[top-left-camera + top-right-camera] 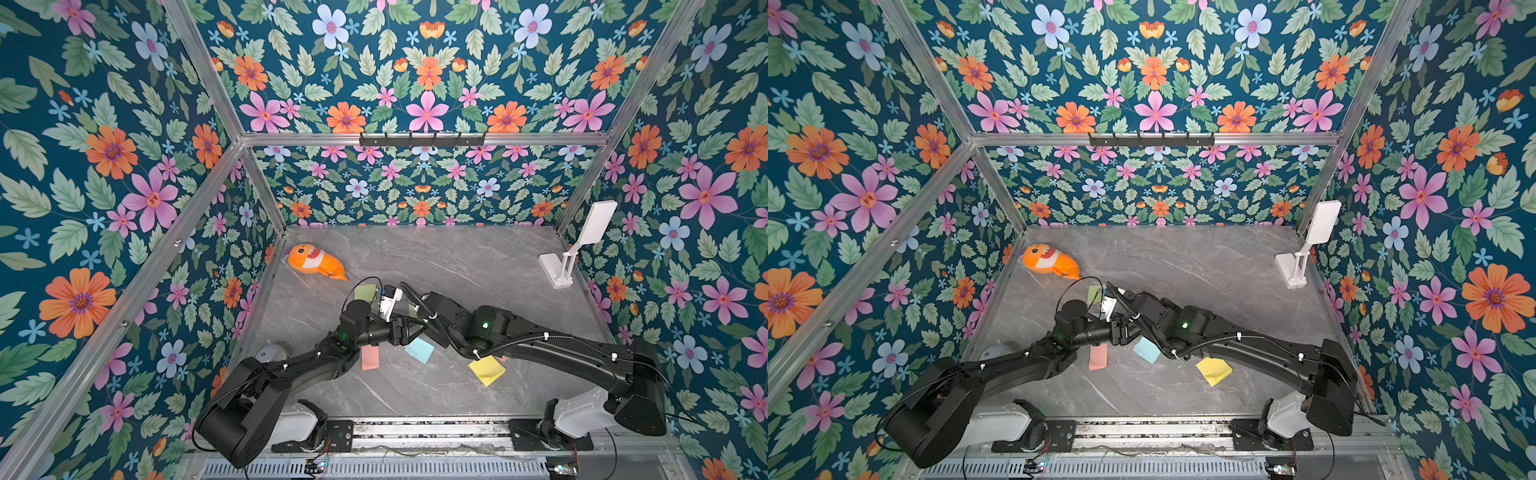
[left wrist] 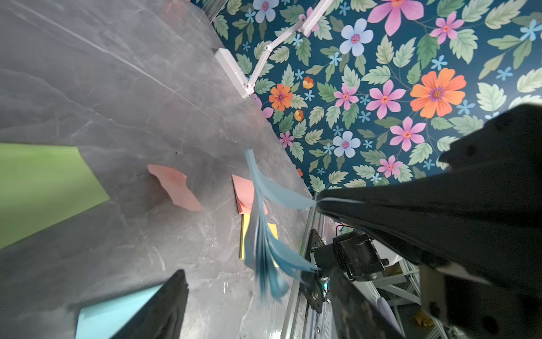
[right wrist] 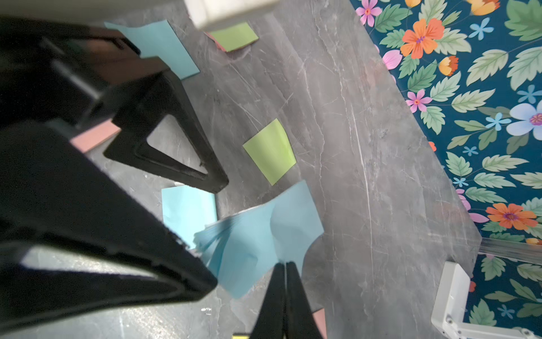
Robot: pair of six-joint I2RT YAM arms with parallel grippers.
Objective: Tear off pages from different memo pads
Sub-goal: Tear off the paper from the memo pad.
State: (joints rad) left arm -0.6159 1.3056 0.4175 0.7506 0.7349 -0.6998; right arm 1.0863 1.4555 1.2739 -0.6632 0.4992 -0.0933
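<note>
My right gripper (image 3: 286,264) is shut on the corner of one blue page (image 3: 296,211). The rest of the blue memo pad (image 3: 249,243) hangs fanned out below that page, above the table. In the left wrist view the same pad (image 2: 259,234) dangles from the right gripper (image 2: 316,202). My left gripper (image 2: 256,271) is open, its jaws wide apart on either side of the hanging pad and touching nothing. Both grippers meet at the table's middle in both top views, where the right gripper covers the pad.
Loose on the grey table lie a green page (image 3: 271,151), a pink pad (image 1: 370,357), a blue sheet (image 1: 419,350), a yellow pad (image 1: 487,370) and a green pad (image 1: 365,293). An orange plush fish (image 1: 316,262) lies back left. A white stand (image 1: 561,266) is back right.
</note>
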